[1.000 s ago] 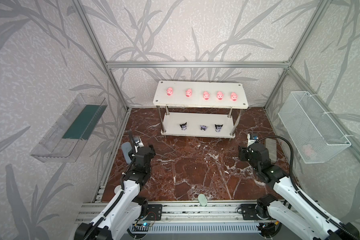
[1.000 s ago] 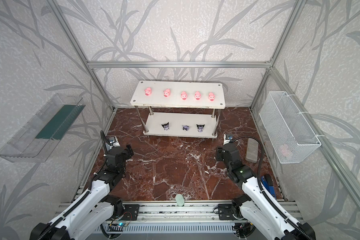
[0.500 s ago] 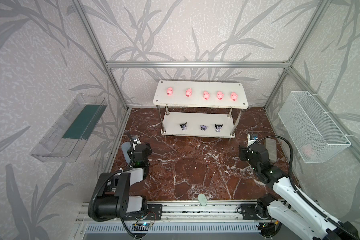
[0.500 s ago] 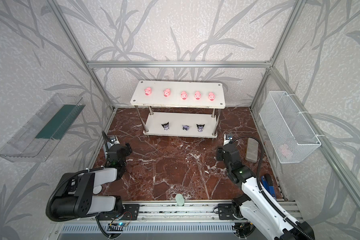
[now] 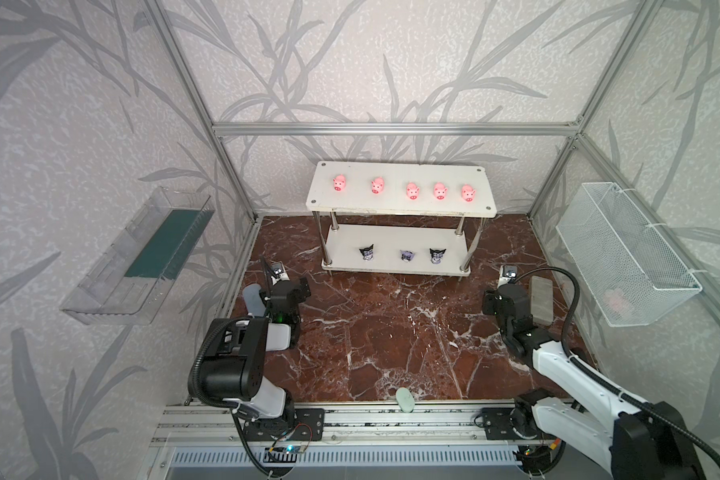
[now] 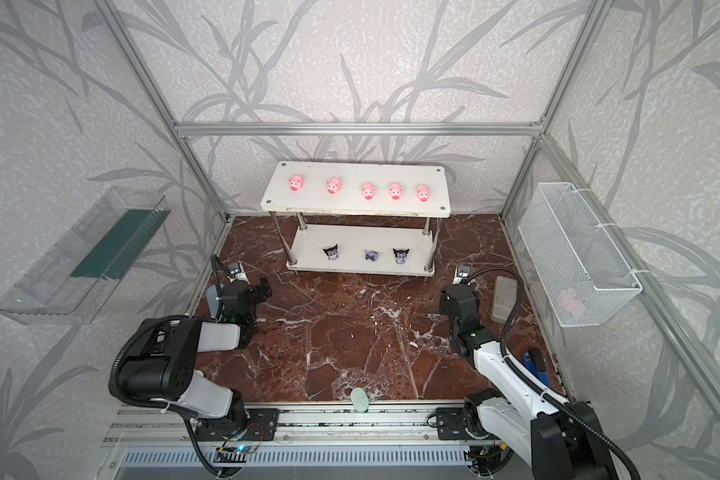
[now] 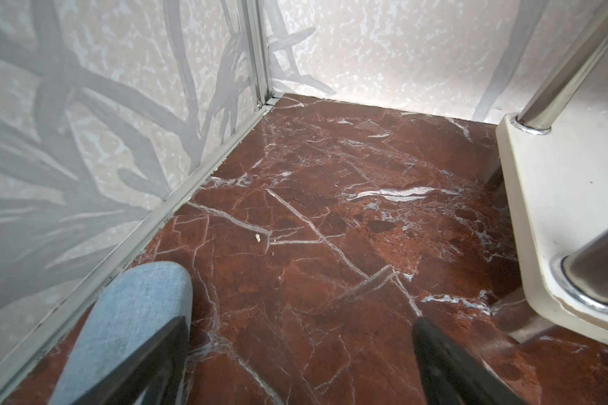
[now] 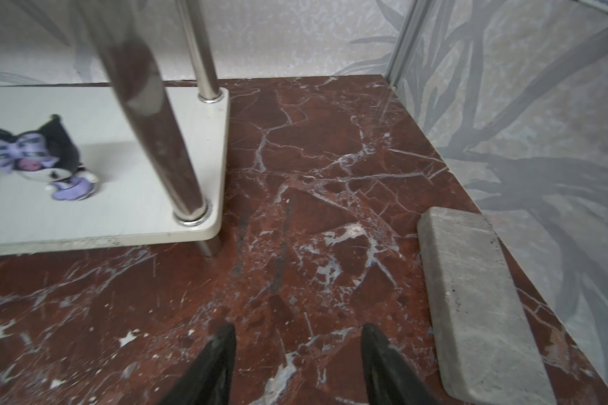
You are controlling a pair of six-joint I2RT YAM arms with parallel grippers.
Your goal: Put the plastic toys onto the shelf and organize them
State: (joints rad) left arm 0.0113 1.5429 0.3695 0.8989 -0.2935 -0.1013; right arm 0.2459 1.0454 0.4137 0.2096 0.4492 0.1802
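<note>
Pink pigs [image 5: 412, 191], all five, sit in a row on the top board of the shelf [image 5: 391, 172]. The three black-and-purple figurines [image 5: 407, 255] are on the lower board, well ahead of both sets of jaws. Left gripper [image 7: 299, 326] is spread wide over bare marble [image 7: 313, 210], with the blue-grey pad [image 7: 130, 315] right by one finger. Right gripper [image 8: 299, 331] is parted too, nothing between, and the grey block [image 8: 478, 298] is off to one side.

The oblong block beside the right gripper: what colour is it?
Speckled grey, like stone; the oblong block shows best in the right wrist view.
</note>
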